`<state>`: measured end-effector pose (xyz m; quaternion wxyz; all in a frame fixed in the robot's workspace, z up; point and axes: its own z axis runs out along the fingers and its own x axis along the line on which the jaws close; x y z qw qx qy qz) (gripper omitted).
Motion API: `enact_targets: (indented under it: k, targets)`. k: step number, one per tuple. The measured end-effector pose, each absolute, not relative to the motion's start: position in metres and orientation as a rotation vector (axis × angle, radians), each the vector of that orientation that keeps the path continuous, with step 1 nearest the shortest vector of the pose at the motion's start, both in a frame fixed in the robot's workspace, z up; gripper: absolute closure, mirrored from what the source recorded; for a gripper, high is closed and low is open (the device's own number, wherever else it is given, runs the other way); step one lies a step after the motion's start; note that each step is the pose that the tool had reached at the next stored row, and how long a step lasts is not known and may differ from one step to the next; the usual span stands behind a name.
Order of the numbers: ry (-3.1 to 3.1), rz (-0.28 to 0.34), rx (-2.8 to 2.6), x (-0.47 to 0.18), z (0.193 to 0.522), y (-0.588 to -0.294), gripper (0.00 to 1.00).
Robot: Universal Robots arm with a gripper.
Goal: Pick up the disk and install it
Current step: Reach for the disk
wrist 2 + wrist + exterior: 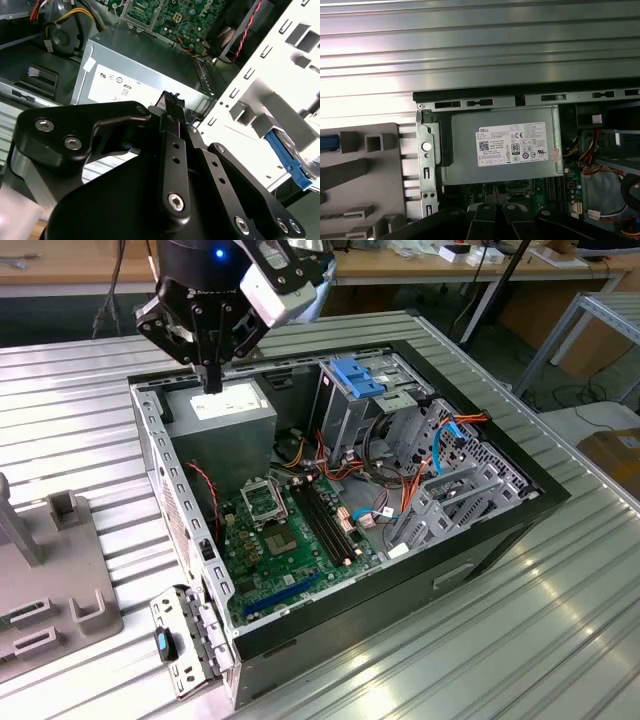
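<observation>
Jaws clenched, empty — my gripper (211, 378) hangs over the power supply (222, 415). The disk (295, 165) lies just outside the case wall (260, 90): rigid, probably fairly heavy, shock-shy — I'd pinch its blue carrier (281, 146) edges

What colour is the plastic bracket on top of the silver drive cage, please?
The bracket is bright blue, clearest in the exterior view.
</observation>
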<state>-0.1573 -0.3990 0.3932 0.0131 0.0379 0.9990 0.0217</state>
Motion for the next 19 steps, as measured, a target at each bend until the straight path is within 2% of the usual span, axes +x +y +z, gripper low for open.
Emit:
enact_targets:
  k: [19]
  targets:
    - [3.112, 0.068, 0.118, -0.218, 0.393, -0.399, 0.89]
